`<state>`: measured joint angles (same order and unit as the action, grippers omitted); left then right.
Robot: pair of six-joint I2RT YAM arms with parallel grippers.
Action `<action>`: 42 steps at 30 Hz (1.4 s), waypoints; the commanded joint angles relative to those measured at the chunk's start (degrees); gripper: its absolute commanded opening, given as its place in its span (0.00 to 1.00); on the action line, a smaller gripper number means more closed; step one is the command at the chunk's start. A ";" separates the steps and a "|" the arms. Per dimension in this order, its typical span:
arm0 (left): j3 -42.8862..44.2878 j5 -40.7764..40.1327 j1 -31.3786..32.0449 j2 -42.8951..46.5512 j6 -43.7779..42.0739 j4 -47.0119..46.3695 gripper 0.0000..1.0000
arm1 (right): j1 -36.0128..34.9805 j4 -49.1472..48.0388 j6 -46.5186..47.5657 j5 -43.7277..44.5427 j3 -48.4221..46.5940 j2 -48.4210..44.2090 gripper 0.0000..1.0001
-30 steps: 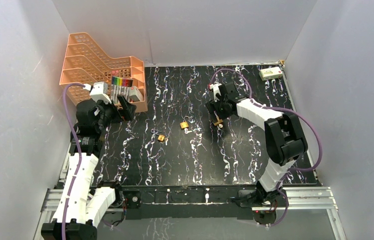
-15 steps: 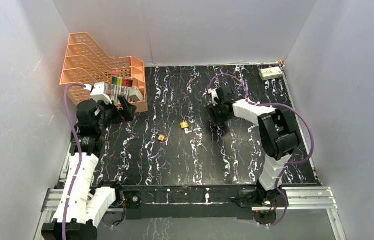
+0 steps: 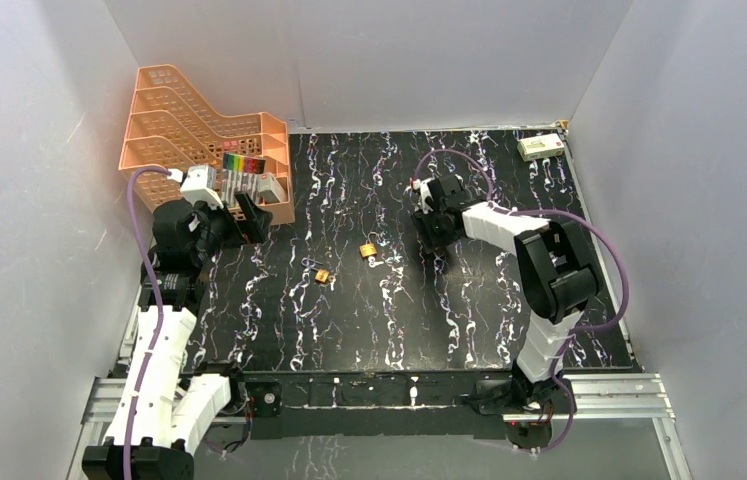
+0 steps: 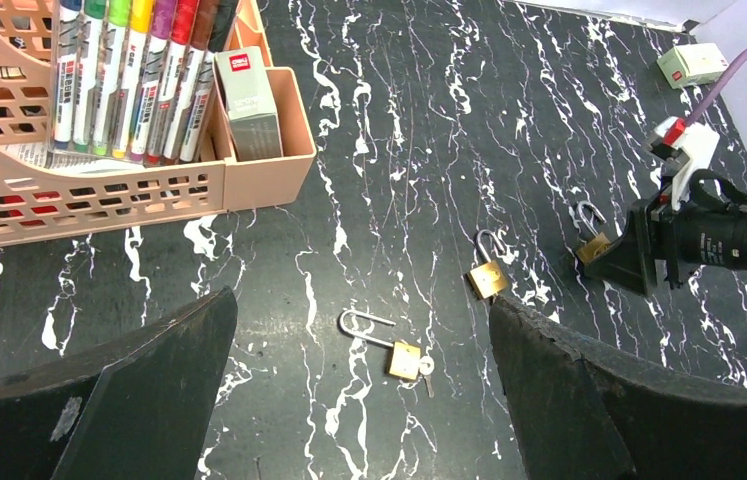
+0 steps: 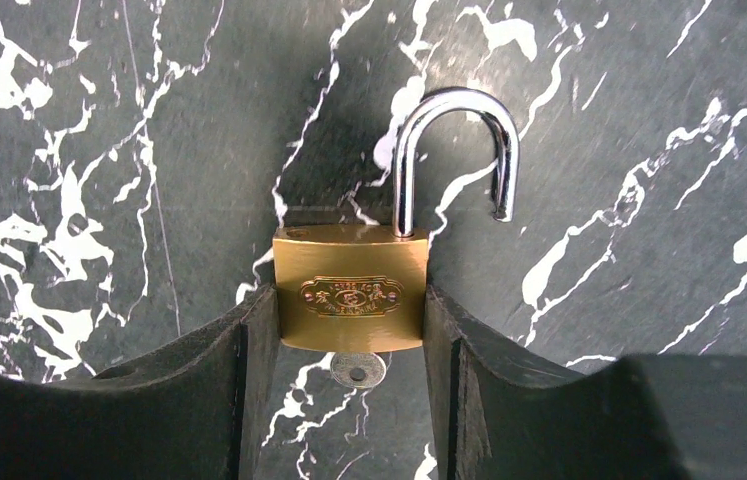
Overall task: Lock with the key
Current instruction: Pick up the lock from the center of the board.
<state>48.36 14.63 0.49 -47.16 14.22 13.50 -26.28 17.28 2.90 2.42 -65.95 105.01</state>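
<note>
A brass padlock (image 5: 349, 290) lies on the black marble table, its steel shackle (image 5: 454, 150) swung open and a key (image 5: 357, 368) in its underside. My right gripper (image 5: 349, 305) is shut on the padlock's body, one finger pressed on each side. In the top view the right gripper (image 3: 436, 233) is at centre-right and covers this lock. The lock also shows in the left wrist view (image 4: 594, 245). My left gripper (image 4: 361, 300) is open and empty, held above the table by the orange rack (image 3: 199, 130).
Two more open brass padlocks lie mid-table: one (image 3: 369, 250) (image 4: 489, 278) and one with a key (image 3: 322, 276) (image 4: 404, 358). The rack holds coloured markers (image 4: 139, 70) and a small box (image 4: 249, 100). A white box (image 3: 539, 147) sits at the far right corner.
My right gripper has lowered and closed on the padlock, which now sits hidden under it in the top view. The left arm has not moved.
</note>
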 commanded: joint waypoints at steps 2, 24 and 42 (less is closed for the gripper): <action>-0.46 1.90 -0.32 0.12 1.57 -1.08 0.98 | -0.32 0.27 -0.83 -5.57 1.87 -8.66 0.13; -3.78 71.91 9.24 -18.08 35.37 -64.58 0.98 | -0.28 10.45 -10.81 -53.58 -4.97 -37.96 0.12; 2.33 56.93 17.08 -23.85 20.02 -64.31 0.97 | -0.30 1.87 -21.38 -71.76 -7.21 -39.44 0.12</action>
<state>46.11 71.79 13.82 -69.23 37.10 -48.27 -26.39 27.14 -14.31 -64.05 -71.48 67.46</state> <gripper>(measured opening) 0.983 0.584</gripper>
